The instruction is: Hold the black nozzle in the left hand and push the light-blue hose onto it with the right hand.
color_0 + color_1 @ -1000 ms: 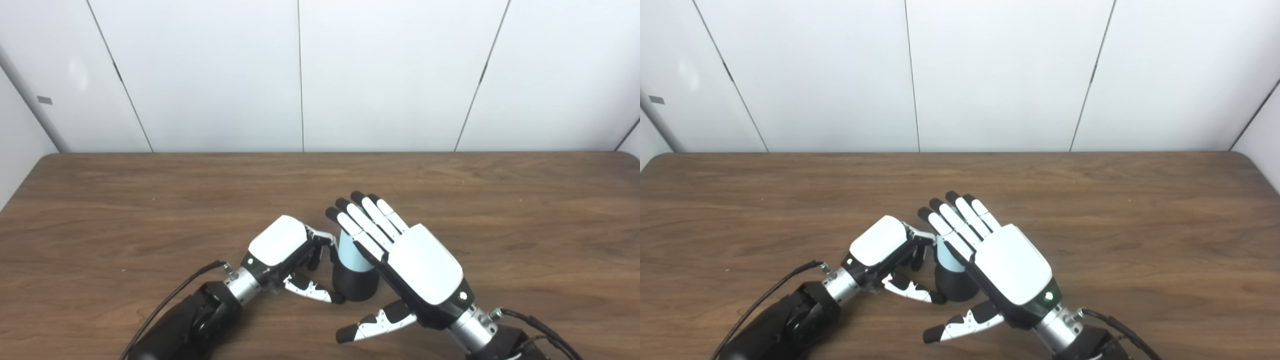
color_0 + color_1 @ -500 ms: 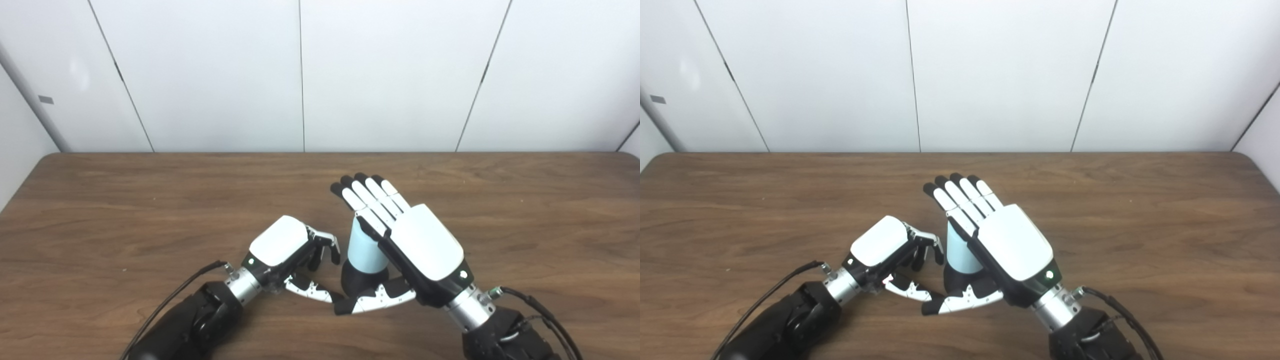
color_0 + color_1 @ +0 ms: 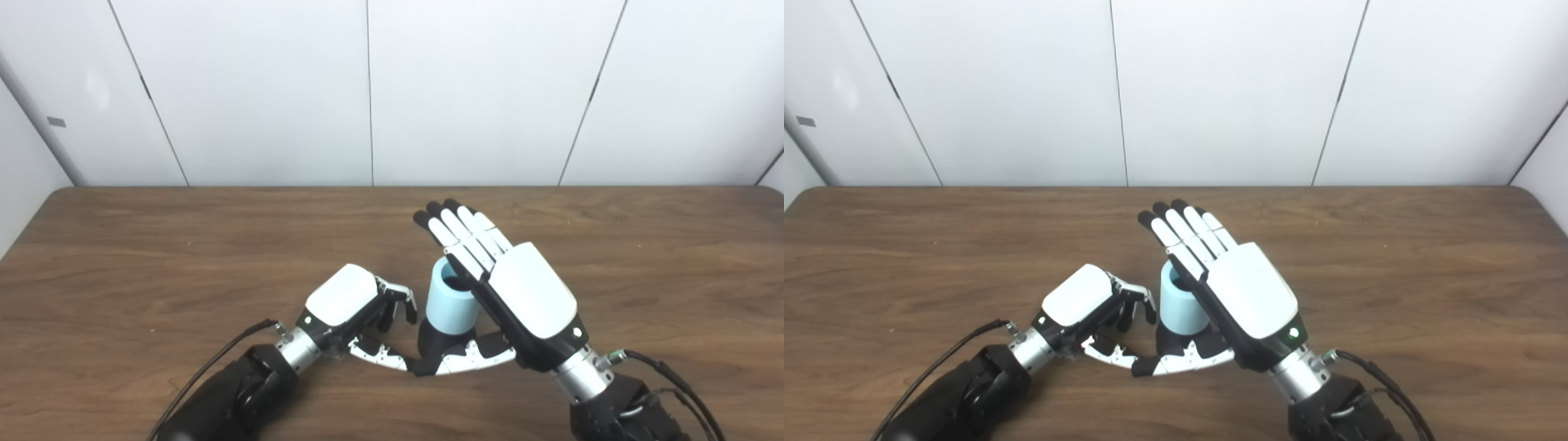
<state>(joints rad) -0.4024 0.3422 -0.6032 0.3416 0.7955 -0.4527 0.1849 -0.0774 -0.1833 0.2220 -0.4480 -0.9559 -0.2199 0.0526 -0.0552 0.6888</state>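
The light-blue hose [image 3: 451, 302], a short upright tube with its dark opening facing up, sits on top of the black nozzle [image 3: 436, 346], whose base shows just beneath it near the front middle of the wooden surface [image 3: 153, 257]. The pair stands between the two hands. The right hand [image 3: 520, 294] is on the hose's right side, palm toward it, with its fingers [image 3: 463, 236] stretched straight and rising past the hose's rim toward the back wall; they are not curled around the tube. Its thumb [image 3: 471, 360] reaches leftward across the front of the nozzle's base, so the hand is spread wide and cups the pair rather than clenching it; whether the palm actually presses the hose cannot be told. The left hand [image 3: 352, 306] lies just left of the pair, back upward, its fingers [image 3: 398, 303] curled downward close to the hose but apart from it, closed on nothing visible. Its thumb [image 3: 381, 355] stretches rightward along the surface, and its tip meets the right thumb's tip in front of the nozzle.
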